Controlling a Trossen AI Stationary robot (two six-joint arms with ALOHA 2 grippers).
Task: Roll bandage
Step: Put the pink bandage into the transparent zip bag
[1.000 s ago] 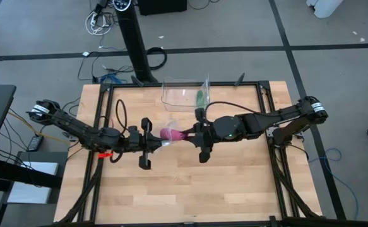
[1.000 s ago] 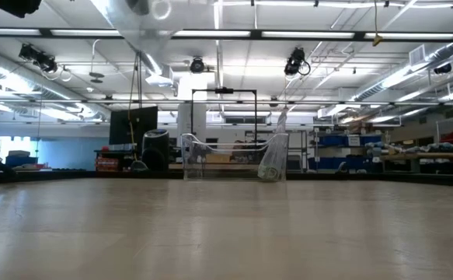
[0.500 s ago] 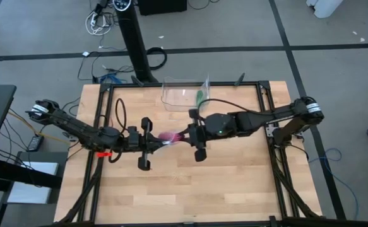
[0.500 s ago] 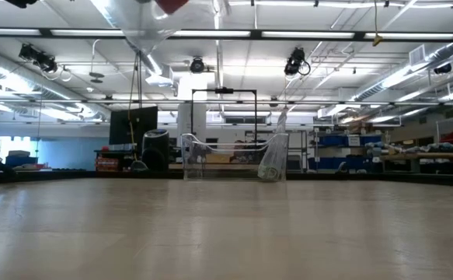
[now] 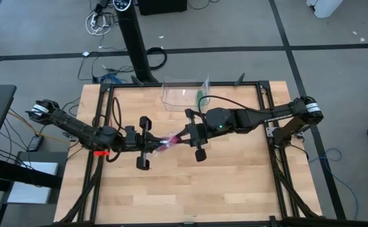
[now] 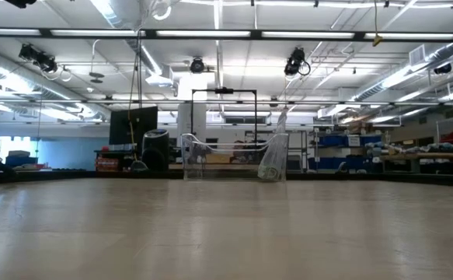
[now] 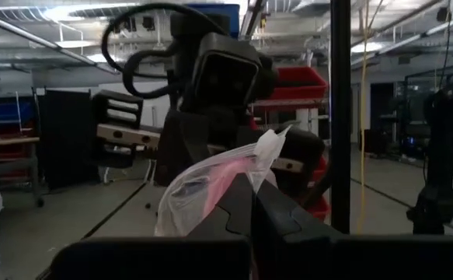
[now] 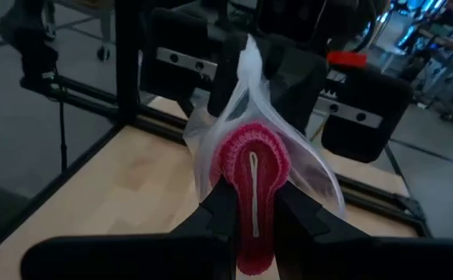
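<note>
High above the table's middle, both grippers meet over a small pink bandage roll (image 8: 253, 167) half covered by a clear plastic bag (image 8: 245, 101). My right gripper (image 8: 255, 214), coming from the table's right, is shut on the roll. My left gripper (image 7: 253, 198), coming from the left, is shut on the bag (image 7: 199, 190), through which pink shows. In the high view the bandage (image 5: 173, 138) is a short pink streak between my left gripper (image 5: 153, 146) and my right gripper (image 5: 184, 137). My left gripper pinches the bag's bunched, crumpled end (image 7: 269, 155) between its two shut fingers, coming level from the table's left. The bag is lifted clear of the table and spreads away from the fingers over the roll. My right gripper pinches the roll by its two opposite sides (image 8: 234, 190) between its two fingers, coming about level from the table's right. The roll is squeezed to an oval, its spiral end face toward the wrist camera. It is clear of the table, and its far part is under the bag.
A clear plastic container (image 5: 184, 94) with a green item (image 5: 199, 98) stands at the table's far edge; the low view shows the container (image 6: 234, 159) at the back. The wooden table top (image 5: 190, 183) lies bare below the grippers.
My right gripper has moved toward the table's left, closer to my left gripper, and has rolled about its own axis. Less of the pink roll shows in the high view; the bag now covers more of it. Both grippers have kept hold.
</note>
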